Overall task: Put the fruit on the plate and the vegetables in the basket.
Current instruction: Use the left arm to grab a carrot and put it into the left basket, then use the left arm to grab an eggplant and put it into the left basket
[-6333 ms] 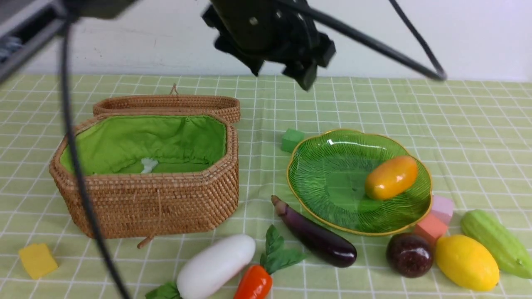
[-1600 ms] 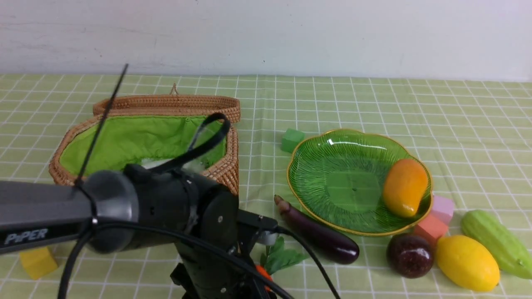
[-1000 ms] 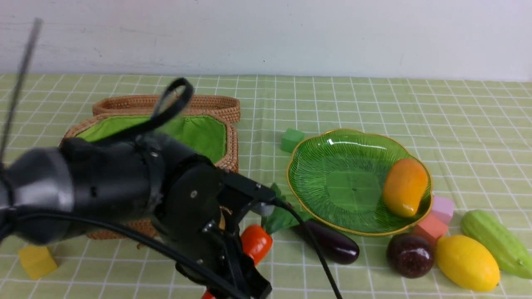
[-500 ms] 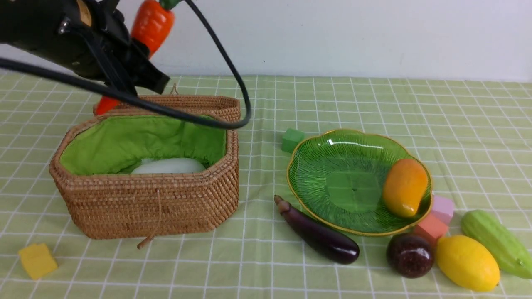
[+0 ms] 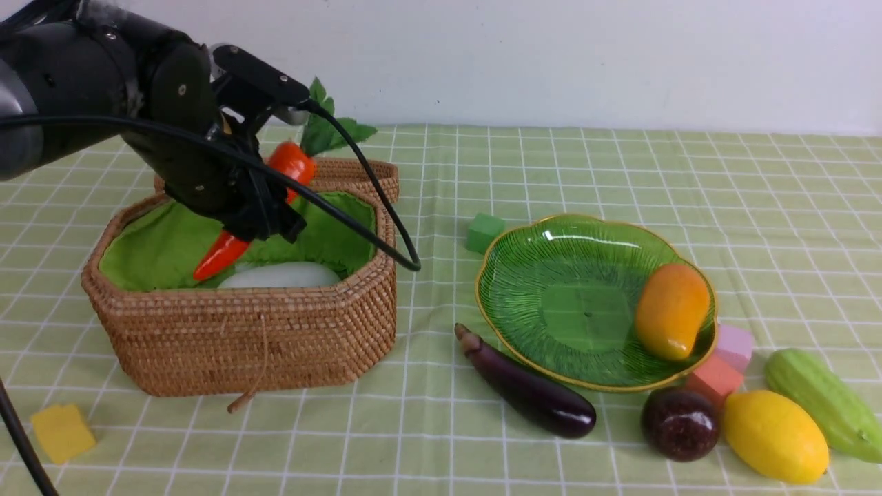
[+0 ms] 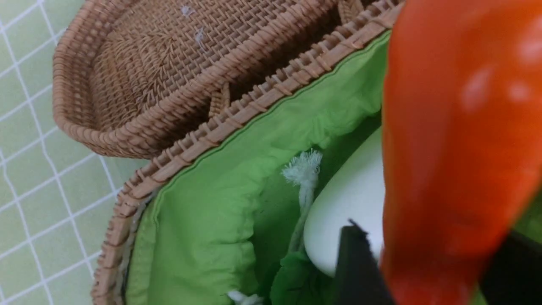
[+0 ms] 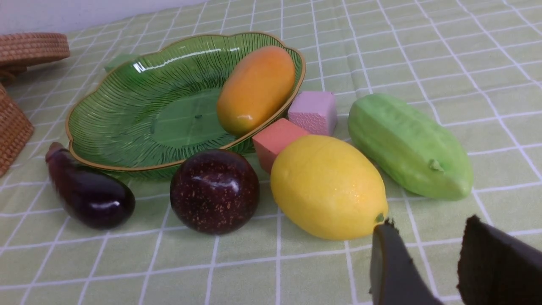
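**A:** Where is the left gripper (image 6: 432, 267), and what has it got?

**B:** It is over the large octagonal brown wicker basket (image 5: 255, 337) with the bright green lining. Its black fingers (image 6: 358, 262) pinch a leafy orange-red toy carrot (image 5: 289, 165) from both sides. The carrot hangs tilted, with its leaves up and its pointed tip down inside the rim, just above the white toy radish (image 5: 279, 275) lying on the lining.

**A:** Does the tip touch the radish?

**B:** I cannot tell, but they sit very close. The woven lid (image 5: 344, 172) lies open behind the basket.

**A:** And the right gripper (image 7: 440, 271)?

**B:** Only its own wrist view shows it. Its two dark fingertips stand parted with nothing between them. They are held well above the pale green checked tablecloth (image 5: 620, 165), on the near side of the yellow toy lemon (image 7: 328, 186).

**A:** Where is the fruit?

**B:** The orange-yellow oval mango (image 5: 670, 310) lies in the wide ribbed green glass plate (image 5: 551, 296) with the gold rim, against its right side. The lemon and the glossy dark purple-brown ball (image 5: 679, 421) sit close together on the cloth in front of the plate.

**A:** Which vegetables are outside the basket?

**B:** The long dark purple eggplant (image 5: 527, 393) lies slantwise on the cloth by the plate's near-left rim. The light green bumpy gourd (image 5: 823, 403) lies at the far right, beside the lemon.

**A:** Any cubes?

**B:** A pink foam cube (image 5: 734, 344) and a salmon foam cube (image 5: 713, 377) sit against the plate's front-right edge. A green foam cube (image 5: 484, 232) sits behind the plate's left side. A yellow foam cube (image 5: 62, 432) sits in front of the basket, at the left.
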Motion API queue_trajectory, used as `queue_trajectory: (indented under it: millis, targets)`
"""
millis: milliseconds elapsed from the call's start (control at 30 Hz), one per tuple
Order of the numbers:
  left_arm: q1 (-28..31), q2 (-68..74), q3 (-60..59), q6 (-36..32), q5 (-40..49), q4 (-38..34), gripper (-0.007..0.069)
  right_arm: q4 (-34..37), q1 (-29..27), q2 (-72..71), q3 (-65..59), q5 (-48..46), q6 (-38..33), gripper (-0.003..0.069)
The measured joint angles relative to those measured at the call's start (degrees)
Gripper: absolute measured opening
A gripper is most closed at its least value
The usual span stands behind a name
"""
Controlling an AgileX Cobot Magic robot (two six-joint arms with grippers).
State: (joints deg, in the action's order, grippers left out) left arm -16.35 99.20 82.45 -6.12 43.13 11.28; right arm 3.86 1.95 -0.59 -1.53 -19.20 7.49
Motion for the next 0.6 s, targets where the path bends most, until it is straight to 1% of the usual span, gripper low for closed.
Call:
queue_trajectory:
  millis: [33,67,100,167,233,333,400,433,467,500,600]
  targets:
    - [0.00,0.00,0.00,0.82,0.17,0.00,0.0467,0.00,0.00,0.00,0.00,0.00,0.00,0.0242]
    - [0.00,0.00,0.00,1.16,0.18,0.00,0.0485,0.00,0.00,0.00,0.00,0.00,0.00,0.0242]
    - [0.00,0.00,0.00,2.55,0.63,0.00,0.0552,0.00,0.00,0.00,0.00,0.00,0.00,0.0242]
    - [0.00,0.00,0.00,4.38,1.60,-0.07,0.0610,0.00,0.00,0.00,0.00,0.00,0.00,0.0242]
    - [0.00,-0.07,0.04,6.12,2.86,-0.71,0.0633,0.05,0.00,0.00,0.00,0.00,0.00,0.0242]
    - [0.00,-0.86,0.73,11.29,7.04,-4.75,0.0635,0.05,0.00,0.00,0.00,0.06,0.00,0.0242]
    - [0.00,-2.19,1.92,14.56,10.63,-10.47,0.0613,0.05,0.00,0.00,0.00,0.06,0.00,0.0242]
    - [0.00,-2.60,2.59,15.08,11.97,-12.43,0.0605,0.05,0.00,0.00,0.00,0.06,0.00,0.0242]
    - [0.00,-3.62,3.59,15.79,13.77,-17.81,0.0586,0.05,0.00,0.00,0.00,0.06,0.00,0.0242]
    - [0.00,-4.17,4.27,16.04,14.83,-21.40,0.0570,0.05,0.00,0.00,0.00,0.06,0.00,0.0242]
    - [-0.19,-5.32,4.98,16.06,16.97,-35.46,0.0524,0.05,0.00,0.00,0.00,0.06,0.00,0.0242]
